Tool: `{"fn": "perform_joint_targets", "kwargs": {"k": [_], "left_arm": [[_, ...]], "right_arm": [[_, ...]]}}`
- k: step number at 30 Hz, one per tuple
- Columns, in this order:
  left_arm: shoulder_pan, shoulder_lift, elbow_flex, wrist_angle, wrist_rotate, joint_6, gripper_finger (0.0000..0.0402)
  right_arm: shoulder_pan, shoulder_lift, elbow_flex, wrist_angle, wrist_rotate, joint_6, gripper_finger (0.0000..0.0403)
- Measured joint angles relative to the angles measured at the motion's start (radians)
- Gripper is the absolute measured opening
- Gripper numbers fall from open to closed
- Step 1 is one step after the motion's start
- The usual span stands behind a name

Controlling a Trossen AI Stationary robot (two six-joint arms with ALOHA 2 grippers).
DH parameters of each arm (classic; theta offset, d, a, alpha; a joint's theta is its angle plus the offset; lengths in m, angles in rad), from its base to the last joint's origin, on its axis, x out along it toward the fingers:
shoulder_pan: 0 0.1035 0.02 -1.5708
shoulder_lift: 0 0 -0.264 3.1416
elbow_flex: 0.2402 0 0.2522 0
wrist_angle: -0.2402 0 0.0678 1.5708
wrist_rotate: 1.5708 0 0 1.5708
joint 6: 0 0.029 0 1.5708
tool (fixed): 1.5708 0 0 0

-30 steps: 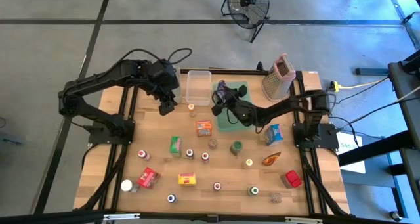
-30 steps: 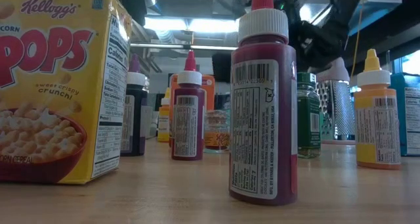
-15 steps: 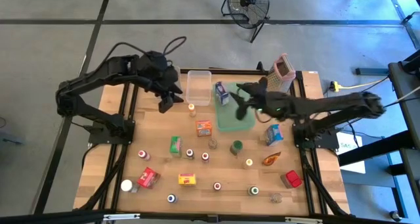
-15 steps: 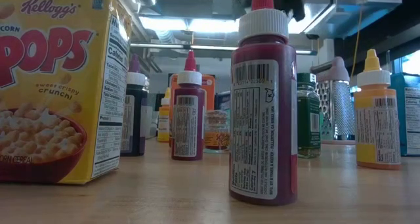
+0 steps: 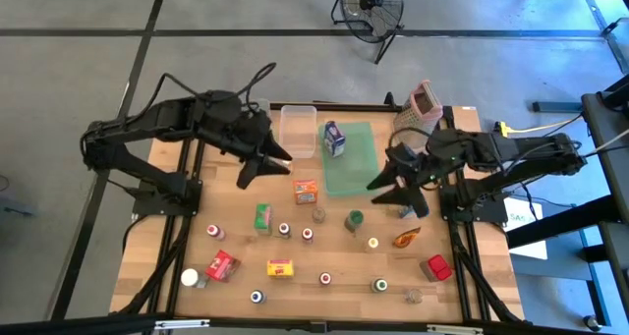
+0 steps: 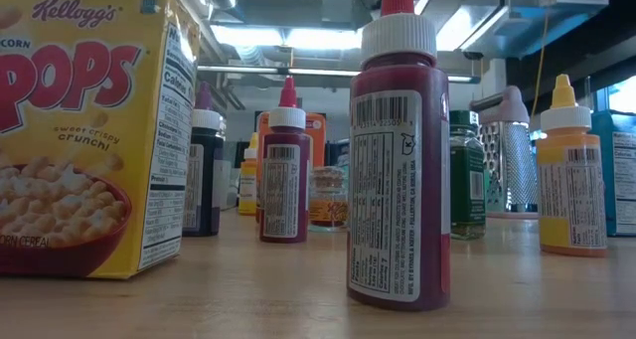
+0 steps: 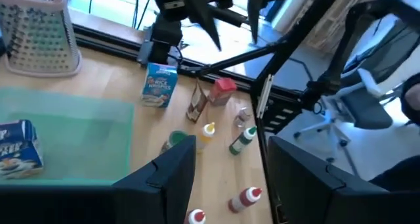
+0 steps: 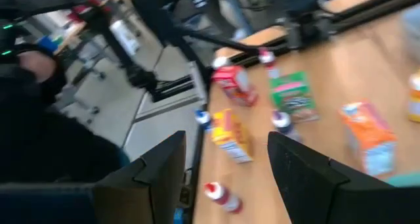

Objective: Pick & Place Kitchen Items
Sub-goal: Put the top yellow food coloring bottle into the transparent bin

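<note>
A small blue carton (image 5: 334,139) stands on its base at the far left corner of the flat green tray (image 5: 356,168); it also shows in the left wrist view (image 7: 16,145). My right gripper (image 5: 398,197) is open and empty, above the table just right of the tray. My left gripper (image 5: 265,170) is open and empty, above the table left of the tray and near the clear bin (image 5: 298,129). Many small cartons and capped jars stand on the wooden table: an orange carton (image 5: 306,191), a green one (image 5: 262,217), a red one (image 5: 222,265) and a yellow one (image 5: 282,268).
The box grater (image 5: 418,114) stands at the far right, behind the tray. In the low view a yellow cereal carton (image 6: 84,130) and a dark red bottle (image 6: 397,160) stand close to the near edge. A red item (image 5: 438,267) and a packet (image 5: 406,239) lie near the right edge.
My right gripper has let go of the blue carton over the green tray and drawn back toward the table's right edge, open. The carton now stands on the tray. My left gripper has shifted a little toward the near edge and turned.
</note>
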Motion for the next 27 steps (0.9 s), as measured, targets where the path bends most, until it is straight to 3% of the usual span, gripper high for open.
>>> {"fn": "perform_joint_targets", "kwargs": {"k": [6, 13, 18, 21, 27], "left_arm": [[-0.105, 0.000, 0.000, -0.013, -0.167, 0.002, 0.0185], [-0.155, 0.000, 0.000, -0.013, -0.289, 0.002, 0.0185], [-0.176, 0.000, 0.000, -0.051, -0.420, 0.043, 0.0185], [-0.170, 0.000, 0.000, -0.167, -0.516, 0.112, 0.0185], [-0.023, 0.009, 0.000, -0.389, -0.476, 0.249, 0.0185]], "right_arm": [[0.079, 0.001, 0.070, -0.024, 0.049, -0.002, 0.0218], [0.174, 0.001, 0.143, -0.244, 0.044, 0.026, 0.0218], [0.223, 0.002, 0.145, -0.371, 0.104, 0.098, 0.0218], [0.237, 0.007, 0.145, -0.403, 0.151, 0.103, 0.0218], [0.245, 0.012, 0.144, -0.404, 0.156, 0.103, 0.0218]]}}
